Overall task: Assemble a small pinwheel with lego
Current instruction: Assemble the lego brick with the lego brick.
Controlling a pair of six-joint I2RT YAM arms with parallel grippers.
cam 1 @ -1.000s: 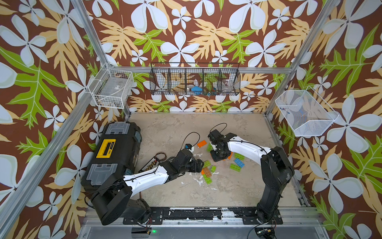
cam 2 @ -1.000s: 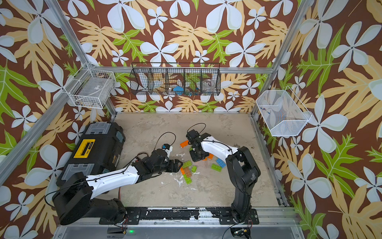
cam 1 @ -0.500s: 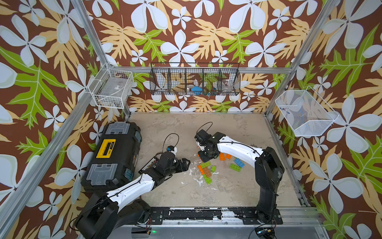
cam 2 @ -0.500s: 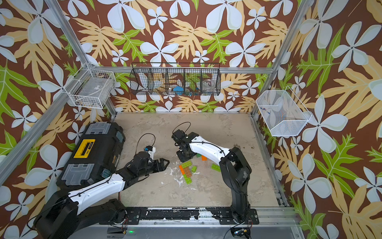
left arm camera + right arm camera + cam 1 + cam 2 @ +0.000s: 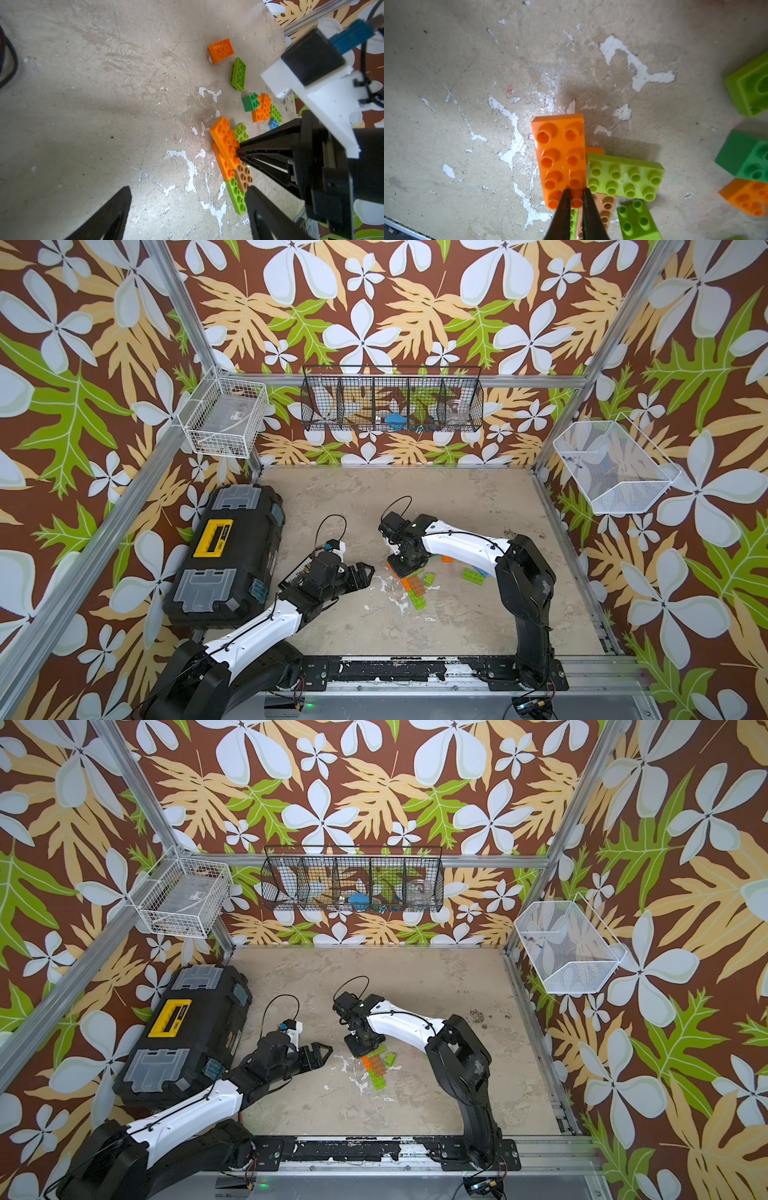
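While the right pincer (image 5: 575,192) pinches nearly shut on an end stud of the orange plate (image 5: 560,149), laid over the lego cluster (image 5: 415,587) on the counter (image 5: 467,62), seating it likely wants a square downward press, the wide-open, empty left pincer (image 5: 188,189) nearby free to brace.

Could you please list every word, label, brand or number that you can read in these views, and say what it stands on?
No text can be read for certain.
Yellow handle of the black toolbox: a small dark marking, too blurred to read.
Orange lego brick: no lettering legible on its studs.
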